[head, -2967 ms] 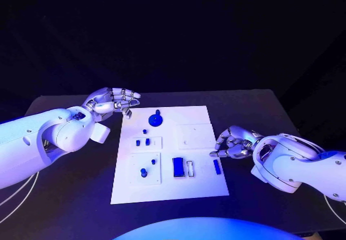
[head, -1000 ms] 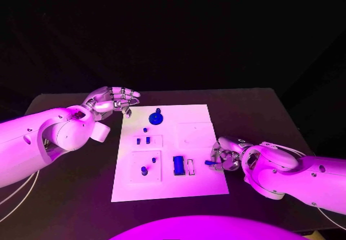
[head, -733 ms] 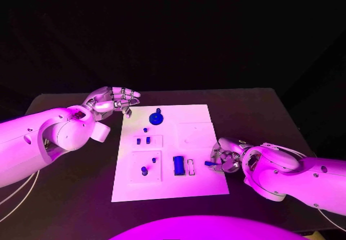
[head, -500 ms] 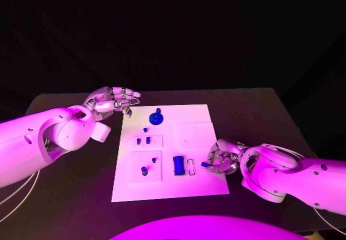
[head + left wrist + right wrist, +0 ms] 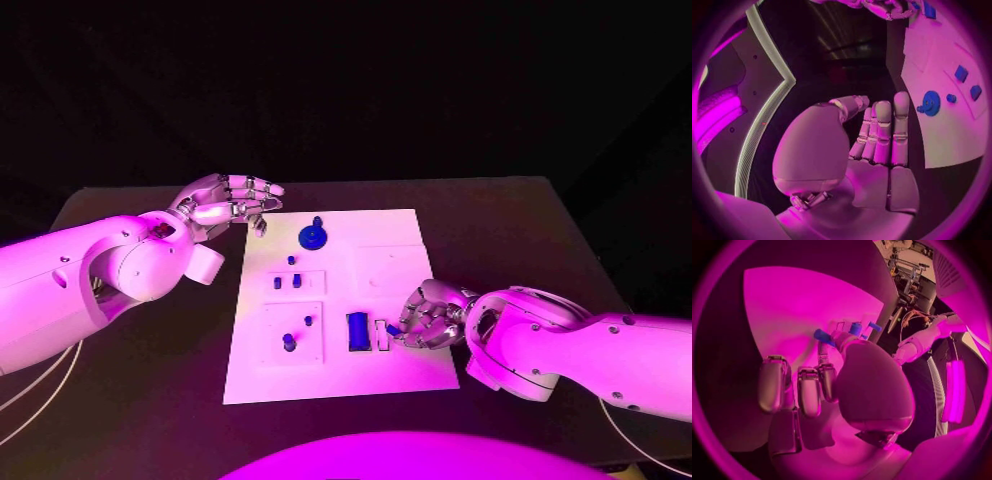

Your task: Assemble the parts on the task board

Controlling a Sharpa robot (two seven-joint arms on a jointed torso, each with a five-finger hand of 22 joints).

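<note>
My right hand (image 5: 427,318) pinches a small blue plastic bar (image 5: 392,329); align squarely over the white recessed slot (image 5: 381,335) of the white task board (image 5: 389,225), then lower. Left hand (image 5: 231,205) curled, empty.

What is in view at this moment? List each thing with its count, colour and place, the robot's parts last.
table: one, black, under everything.
task board: one, white, mid-table.
gear-shaped part: one, blue, far end of the board.
block part: one, blue, near middle of the board.
small part: one, blue, at the right hand's fingertips.
left hand: one, silver, fingers curled, beside the board's far left corner.
right hand: one, silver, over the board's right side.
</note>
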